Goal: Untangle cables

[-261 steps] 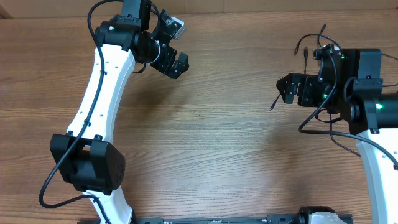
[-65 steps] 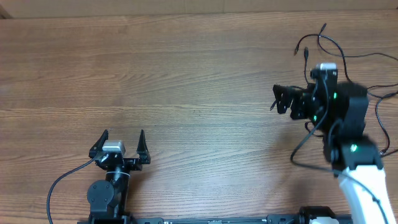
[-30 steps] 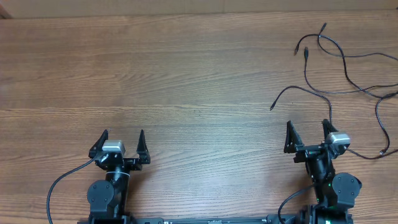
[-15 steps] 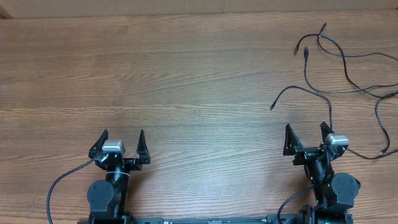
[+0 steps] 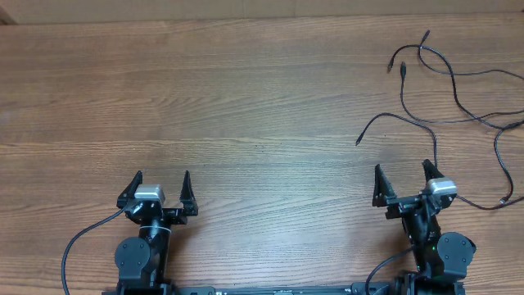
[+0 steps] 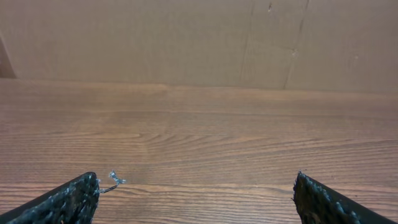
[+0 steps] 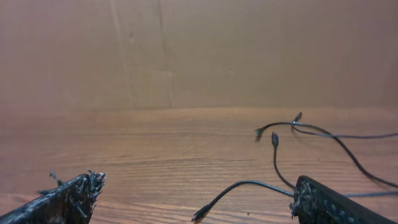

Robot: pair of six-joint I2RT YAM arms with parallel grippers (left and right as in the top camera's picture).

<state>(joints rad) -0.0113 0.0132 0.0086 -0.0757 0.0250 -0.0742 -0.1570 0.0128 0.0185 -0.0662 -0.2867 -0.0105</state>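
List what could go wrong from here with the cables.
1. One strand of the cables lies well below the open right gripper; moving down might snag or drag it.
2. Strands appear to cross at far right, so pulling one may tighten the others.
3. The left gripper sits far from them, probably little help.

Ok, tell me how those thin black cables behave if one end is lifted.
The thin black cables lie in loose curves, so probably floppy: a lifted end would likely trail the rest. They look light and may slide when pushed. Small plug ends could snag where strands cross.
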